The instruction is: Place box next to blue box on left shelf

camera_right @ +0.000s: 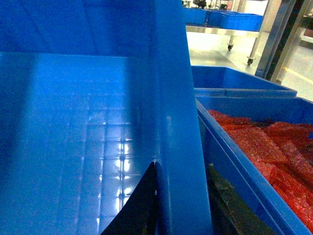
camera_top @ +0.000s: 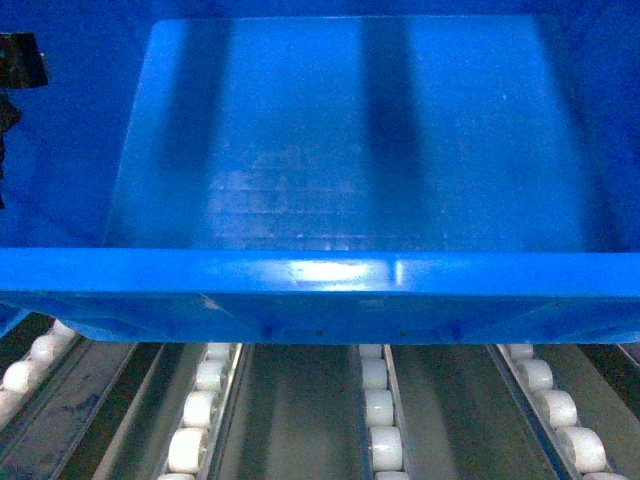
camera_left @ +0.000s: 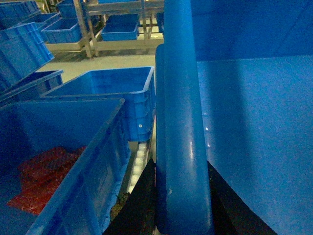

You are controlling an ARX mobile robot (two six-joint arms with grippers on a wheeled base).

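Box (camera_top: 340, 180): large blue crate, carried between both hands, filling the head view, open side up, grid-patterned floor visible. Long axis runs across, hand to hand.

Left hand (camera_left: 182, 193): clamped on the box's left rim, one dark finger either side of the rolled edge. Right hand (camera_right: 180, 196): likewise gripping the right rim, fingers astride the wall. Neither arm is nearer; the load is shared.

Left shelf (camera_top: 380, 420): roller tracks showing directly below the box's near wall. Contact between box and rollers cannot be told.

Neighbours: just outboard of the left hand, a blue crate with red contents (camera_left: 73, 161), with an empty blue crate (camera_left: 112, 93) beyond it. Just outboard of the right hand, another blue crate of red contents (camera_right: 264, 152), close alongside.

Judgement: the box sits in a snug slot between crates; lowering squarely onto the rollers matters, with little side room for the outer fingers.
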